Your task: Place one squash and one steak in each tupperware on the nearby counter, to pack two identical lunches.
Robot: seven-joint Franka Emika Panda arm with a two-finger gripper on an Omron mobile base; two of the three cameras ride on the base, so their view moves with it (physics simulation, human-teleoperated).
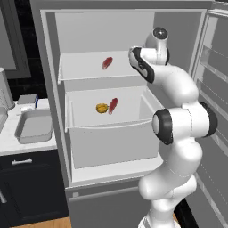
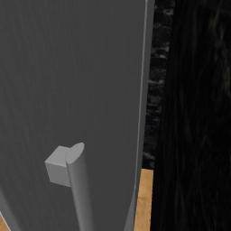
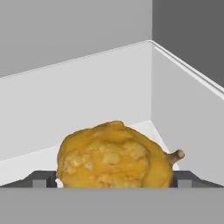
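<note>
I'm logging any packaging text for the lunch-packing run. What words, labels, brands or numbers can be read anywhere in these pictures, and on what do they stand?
No readable text: none.
The squash, the two steaks, the fridge bins, the tupperware on the counter and the fridge door handle all carry no lettering.
The small blue and white items behind the tupperware are too small to tell whether they are printed.

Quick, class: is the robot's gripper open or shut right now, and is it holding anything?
Gripper: open, its fingertips either side of a squash, not closed on it.
</note>
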